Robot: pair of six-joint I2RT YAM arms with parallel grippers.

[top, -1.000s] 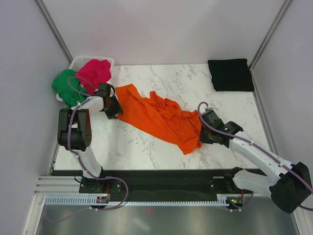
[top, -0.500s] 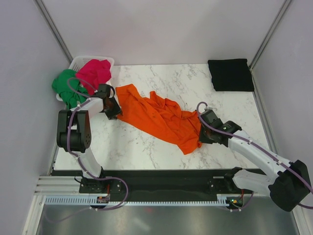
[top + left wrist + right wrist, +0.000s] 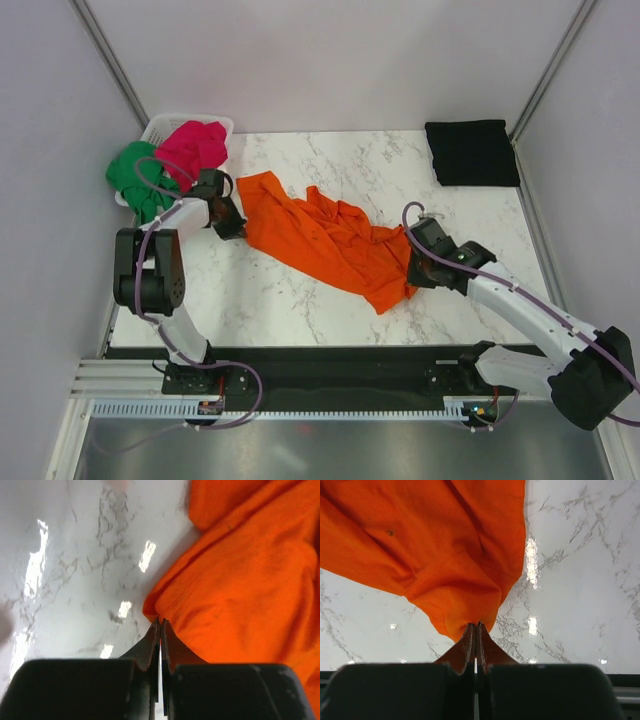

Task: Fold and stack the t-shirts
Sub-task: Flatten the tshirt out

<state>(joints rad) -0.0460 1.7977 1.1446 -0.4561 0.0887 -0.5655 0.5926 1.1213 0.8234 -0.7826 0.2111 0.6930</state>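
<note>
The orange t-shirt [image 3: 325, 238] lay rumpled in a diagonal band across the middle of the marble table [image 3: 330, 160], running from the far left toward the near right. On my left wrist feed, the left gripper [image 3: 160, 623] had its fingers pressed together on a folded edge at the shirt's far-left end. The right gripper [image 3: 476, 626] was likewise pinched closed, with a bunched corner of the same cloth caught at its tips at the near-right end. Further out, I saw the black t-shirt [image 3: 471, 152] folded flat in the far right corner, well apart from the orange one. At the far left, the green t-shirt [image 3: 135, 175] and the magenta-red t-shirt [image 3: 195, 145] sat heaped in the white basket [image 3: 160, 127], the green one spilling over its side.
</note>
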